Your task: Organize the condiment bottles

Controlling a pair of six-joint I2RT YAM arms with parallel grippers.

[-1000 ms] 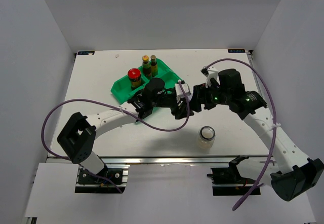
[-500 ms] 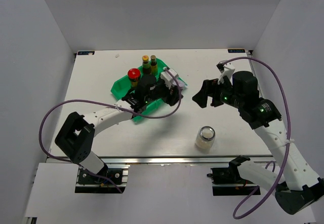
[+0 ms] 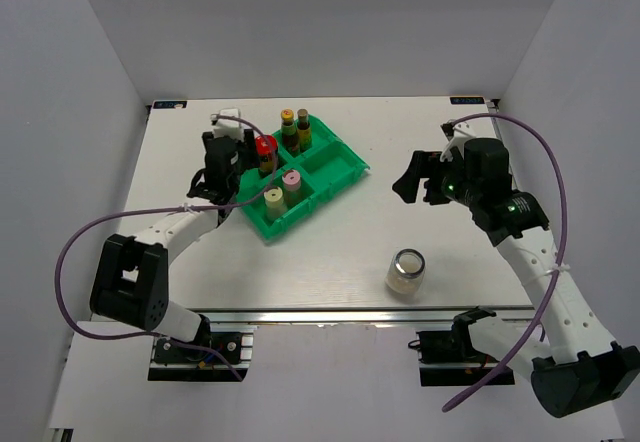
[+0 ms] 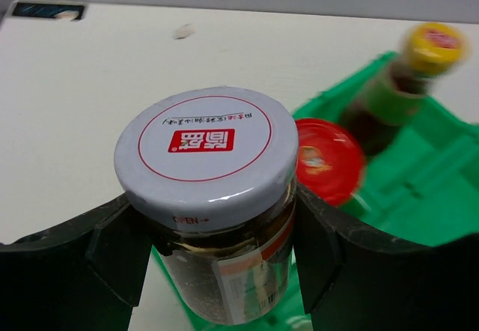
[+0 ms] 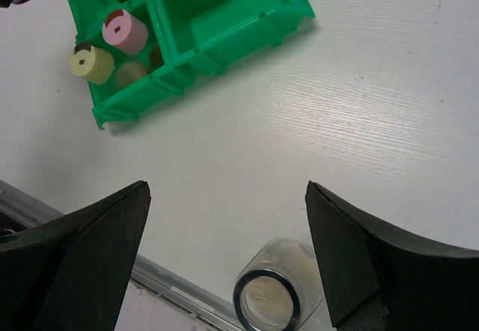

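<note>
My left gripper (image 4: 217, 222) is shut on the grey-lidded red-label jar (image 4: 206, 147) and holds it at the left edge of the green tray (image 3: 335, 167), next to the red-capped dark jar (image 3: 264, 147). In the top view the left gripper (image 3: 222, 160) hides the held jar. Two slim dark sauce bottles (image 3: 295, 125) stand in the tray's back compartment. The pink-lidded shaker (image 3: 291, 178) and yellow-lidded shaker (image 3: 273, 196) stand in the front-left compartment. The silver-lidded clear jar (image 3: 406, 269) stands alone near the front edge. My right gripper (image 3: 408, 177) is open and empty, right of the tray.
The tray's right compartment (image 5: 224, 16) holds nothing. The table's front metal rail (image 5: 179, 301) runs just beside the clear jar (image 5: 269, 301). Purple cables loop from both arms above the table.
My left gripper has swung with the jar from the tray's right side to its left edge, uncovering the two shakers. My right gripper has drawn back to the right and slightly up.
</note>
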